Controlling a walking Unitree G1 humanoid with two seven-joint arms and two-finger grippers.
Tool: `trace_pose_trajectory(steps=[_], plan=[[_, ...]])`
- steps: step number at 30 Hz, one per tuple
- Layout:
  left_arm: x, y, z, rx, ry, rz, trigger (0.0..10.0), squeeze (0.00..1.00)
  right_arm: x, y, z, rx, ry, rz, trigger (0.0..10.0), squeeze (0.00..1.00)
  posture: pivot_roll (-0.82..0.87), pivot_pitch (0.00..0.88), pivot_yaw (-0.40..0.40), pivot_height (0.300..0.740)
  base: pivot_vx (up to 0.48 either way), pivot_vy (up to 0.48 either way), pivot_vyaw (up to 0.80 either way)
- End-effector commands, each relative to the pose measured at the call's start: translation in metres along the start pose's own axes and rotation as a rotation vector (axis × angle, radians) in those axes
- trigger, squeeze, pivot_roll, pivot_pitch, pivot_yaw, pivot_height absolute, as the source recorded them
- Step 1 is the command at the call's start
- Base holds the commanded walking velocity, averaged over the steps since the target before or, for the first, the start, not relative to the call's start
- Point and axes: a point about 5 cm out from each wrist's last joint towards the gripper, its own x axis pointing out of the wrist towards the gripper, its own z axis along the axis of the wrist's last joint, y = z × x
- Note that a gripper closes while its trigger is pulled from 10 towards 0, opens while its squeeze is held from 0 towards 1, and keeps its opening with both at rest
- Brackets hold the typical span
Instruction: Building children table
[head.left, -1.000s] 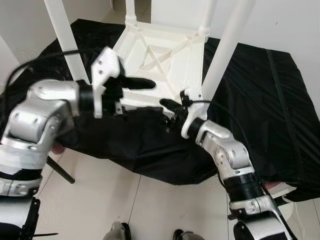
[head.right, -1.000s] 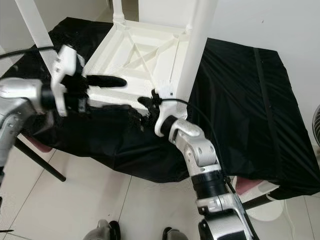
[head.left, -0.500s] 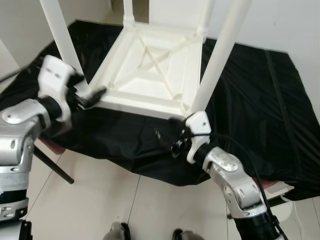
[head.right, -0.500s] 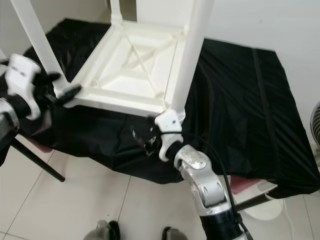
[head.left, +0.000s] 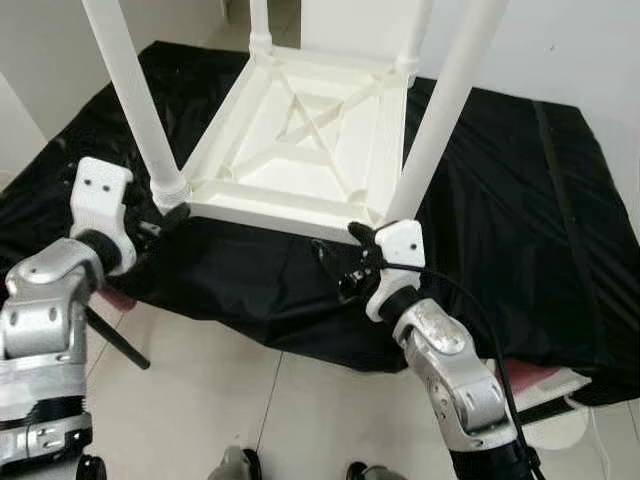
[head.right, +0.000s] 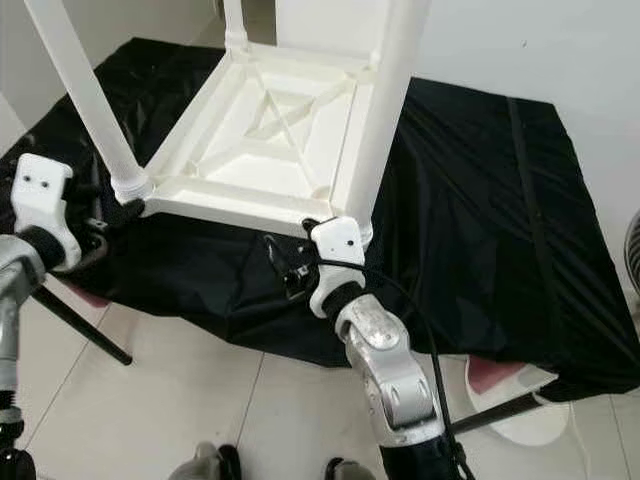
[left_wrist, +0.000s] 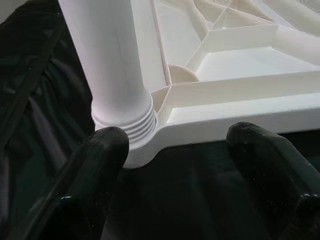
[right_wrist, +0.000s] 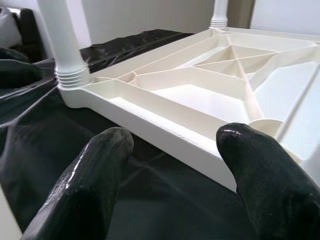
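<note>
Left eye view: white children's table (head.left: 300, 150) lies upside down on black cloth (head.left: 520, 200), legs up. Left gripper (left_wrist: 172, 150), fingers spread, sits at its 8 o'clock corner; right gripper (right_wrist: 172, 150), also spread, hovers at the 5 o'clock corner.

My arms are silver with black joints; white housings, each with two dark screw holes, top my left gripper (left_wrist: 175, 150) and right gripper (right_wrist: 175, 165), whose fingers are glossy black; a black cable trails my right forearm.

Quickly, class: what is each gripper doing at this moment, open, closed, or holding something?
Left gripper: open, at the near-left corner of the upturned white table, holding nothing.
Right gripper: open, facing the table's near edge, holding nothing.
</note>
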Motion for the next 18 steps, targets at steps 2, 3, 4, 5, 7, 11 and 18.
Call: trace_pose_trajectory(steps=[2, 3, 4, 5, 7, 11, 18], plan=[[0.01, 0.03, 0.005, -0.029, -0.059, 0.535, 10.0, 0.0, -0.002, -0.003, -0.005, 0.002, 0.012, -0.024, 10.0, 0.0, -0.05, 0.124, -0.004, 0.74, 0.0, 0.0, 0.0], [0.01, 0.03, 0.005, -0.029, -0.059, 0.535, 10.0, 0.0, -0.002, -0.003, -0.005, 0.002, 0.012, -0.024, 10.0, 0.0, -0.05, 0.124, -0.004, 0.74, 0.0, 0.0, 0.0], [0.015, 0.032, 0.009, -0.012, -0.072, 0.549, 10.0, 0.0, -0.002, -0.003, -0.005, 0.002, 0.012, -0.023, 10.0, 0.0, -0.05, 0.123, -0.005, 0.74, 0.0, 0.0, 0.0], [0.015, 0.032, 0.009, -0.012, -0.072, 0.549, 10.0, 0.0, -0.002, -0.003, -0.005, 0.002, 0.012, -0.023, 10.0, 0.0, -0.05, 0.123, -0.005, 0.74, 0.0, 0.0, 0.0], [0.018, 0.036, 0.014, -0.022, -0.093, 0.564, 10.0, 0.0, -0.002, -0.003, -0.004, 0.0, 0.01, -0.019, 10.0, 0.0, -0.06, 0.122, -0.006, 0.74, 0.0, 0.0, 0.0], [0.022, 0.05, 0.031, 0.039, -0.124, 0.63, 10.0, 0.0, -0.002, 0.0, -0.002, -0.004, 0.002, -0.004, 10.0, 0.0, -0.06, 0.127, -0.003, 0.74, 0.0, 0.0, 0.0], [0.013, 0.085, 0.053, 0.054, -0.171, 0.749, 10.0, 0.0, -0.003, 0.007, 0.002, 0.002, -0.012, 0.016, 10.0, 0.0, -0.08, 0.131, 0.007, 0.74, 0.0, 0.0, 0.0]])
